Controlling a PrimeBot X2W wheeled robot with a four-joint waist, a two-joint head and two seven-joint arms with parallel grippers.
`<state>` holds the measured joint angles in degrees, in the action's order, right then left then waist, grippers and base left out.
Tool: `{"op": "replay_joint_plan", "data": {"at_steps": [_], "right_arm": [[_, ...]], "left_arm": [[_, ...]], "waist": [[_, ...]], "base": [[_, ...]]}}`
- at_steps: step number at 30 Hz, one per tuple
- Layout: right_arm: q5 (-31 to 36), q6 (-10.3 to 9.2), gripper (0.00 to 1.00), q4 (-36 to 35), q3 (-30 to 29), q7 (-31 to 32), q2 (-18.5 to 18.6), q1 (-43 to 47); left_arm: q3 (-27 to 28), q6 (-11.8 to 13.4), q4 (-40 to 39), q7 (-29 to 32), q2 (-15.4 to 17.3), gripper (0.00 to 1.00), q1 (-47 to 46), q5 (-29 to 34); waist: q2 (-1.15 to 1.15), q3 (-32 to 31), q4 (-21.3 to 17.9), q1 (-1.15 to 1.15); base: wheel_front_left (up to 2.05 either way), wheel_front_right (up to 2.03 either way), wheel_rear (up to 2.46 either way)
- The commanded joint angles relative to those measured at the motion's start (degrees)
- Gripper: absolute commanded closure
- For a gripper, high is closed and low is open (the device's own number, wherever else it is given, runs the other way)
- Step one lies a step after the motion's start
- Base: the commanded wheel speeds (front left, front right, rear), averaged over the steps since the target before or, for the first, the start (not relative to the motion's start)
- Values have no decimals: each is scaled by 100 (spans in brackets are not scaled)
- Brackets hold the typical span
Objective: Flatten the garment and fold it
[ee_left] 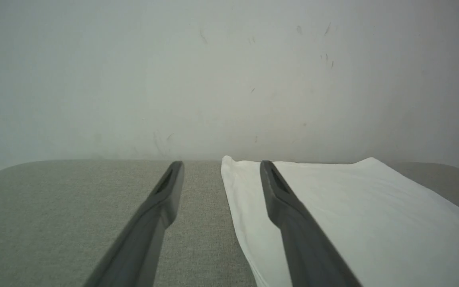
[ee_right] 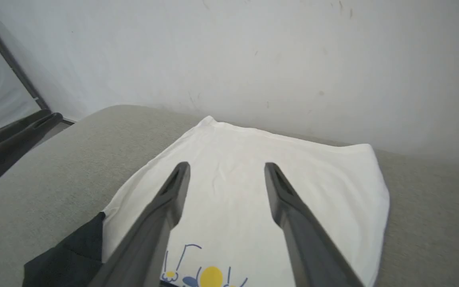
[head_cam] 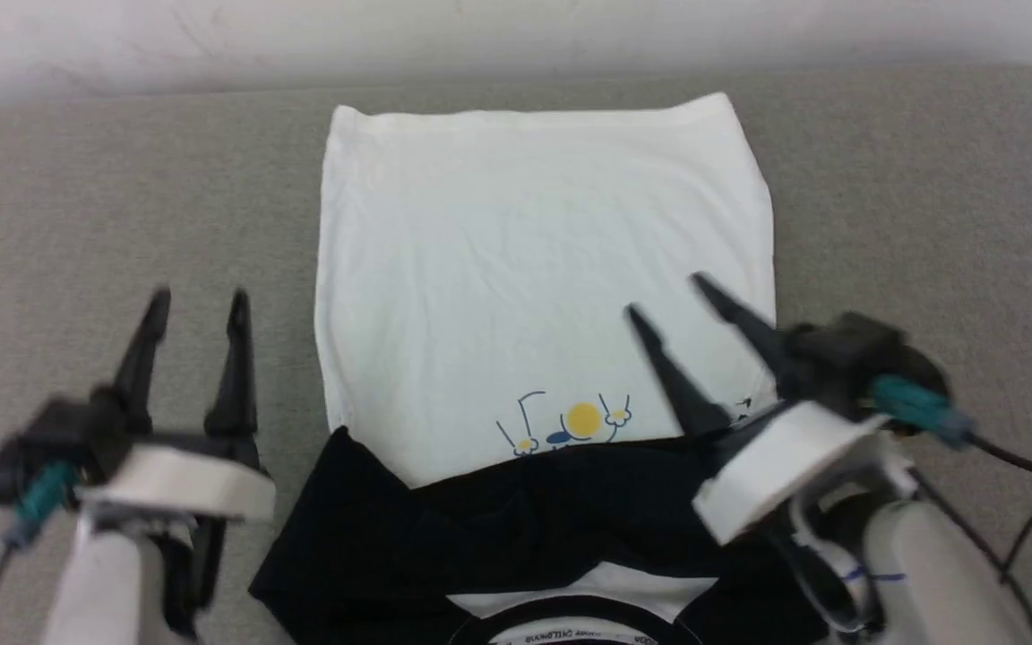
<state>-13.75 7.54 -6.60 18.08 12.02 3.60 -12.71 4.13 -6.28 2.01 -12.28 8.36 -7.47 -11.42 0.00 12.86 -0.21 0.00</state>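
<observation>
Beneath the right end effector (head_cam: 664,294) lies the garment (head_cam: 534,260), a soft white shirt with black sleeves, spread on the grey woven-fabric worktop (head_cam: 77,197). Its hem end points away from both end effectors and its collar end sits nearest the robot. The white body is flat, with faint creases only. The black sleeves (head_cam: 480,528) lie drawn across the chest, behind the right fingertips, their edge meeting the small yellow-and-blue chest print (head_cam: 582,419).

Right end effector: fingers apart, nothing between them, over the shirt's right side. Left end effector (head_cam: 200,297): fingers apart, empty, over bare worktop, with the shirt's left edge just to its right.

Judgement: flattening looks done and the sleeves look folded in, so the lengthwise fold is the step in hand. The next move probably calls for both end effectors to pinch matching corners and carry that end over the other evenly, or the fold skews.

Surroundings: a pale scuffed wall (head_cam: 480,36) stands beyond the hem, well ahead of the fingers. Dark cables (head_cam: 1018,466) trail behind the right wrist. No object is seen across the fold path. The bunched sleeve layer may shift when a corner lifts.
</observation>
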Motion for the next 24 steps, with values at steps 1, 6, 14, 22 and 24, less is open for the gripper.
{"op": "replay_joint_plan", "data": {"at_steps": [1, 6, 14, 22, 24], "right_arm": [[117, -5, 0, -177, -284, -167, -42, 122], [271, -5, 0, -445, -725, -411, -68, 150], [29, -5, 0, -575, -970, -745, -71, -138], [-129, -5, 0, -511, -856, -967, -71, -363], [-173, -5, 0, -509, -857, -1024, -71, -381]], "left_arm": [[-58, -55, -99, 239, 228, 0, -413, 10], [-365, -105, -92, 1349, 976, 0, -1533, -136], [-1160, -119, 343, 3469, 2270, 0, -3339, -935], [-1034, -12, 864, 4822, 2676, 0, -4299, -1400], [-966, 109, 958, 5121, 2736, 0, -4473, -1452]], "waist": [[0, 307, -276, 0], [0, 804, -646, 0], [0, 1640, -1164, 0], [0, 2083, -1571, 0], [0, 2185, -1674, 0]], "base": [[0, 0, 0], [0, 0, 0], [0, 0, 0], [0, 0, 0], [0, 0, 0]]}}
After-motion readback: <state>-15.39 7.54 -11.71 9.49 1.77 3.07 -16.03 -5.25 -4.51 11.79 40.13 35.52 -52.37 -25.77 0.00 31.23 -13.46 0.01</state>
